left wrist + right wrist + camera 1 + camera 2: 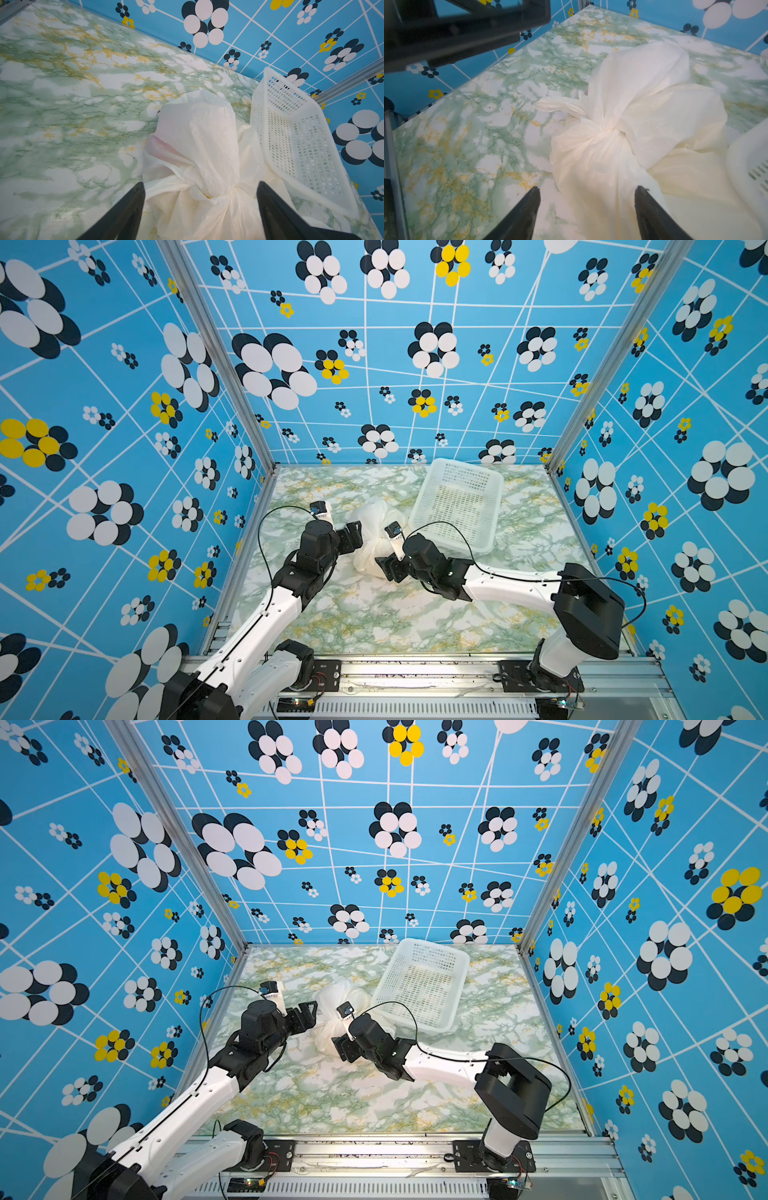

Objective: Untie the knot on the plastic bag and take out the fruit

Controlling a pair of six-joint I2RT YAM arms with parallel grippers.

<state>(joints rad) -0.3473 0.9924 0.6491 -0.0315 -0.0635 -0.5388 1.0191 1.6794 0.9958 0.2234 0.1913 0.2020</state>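
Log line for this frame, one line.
phase: pre-grasp | left gripper: open, short of knot | right gripper: open, astride plastic bag, knot ahead | knot: tied | fruit: none outside bag | basket: beside bag

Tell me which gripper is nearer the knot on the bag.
Left. The left gripper is open with the knot just beyond its fingertips. The right gripper, also open, faces the knot across a stretch of plastic bag ahead of its tips.

Blue flowered walls (390,315), green marbled tabletop (395,614)
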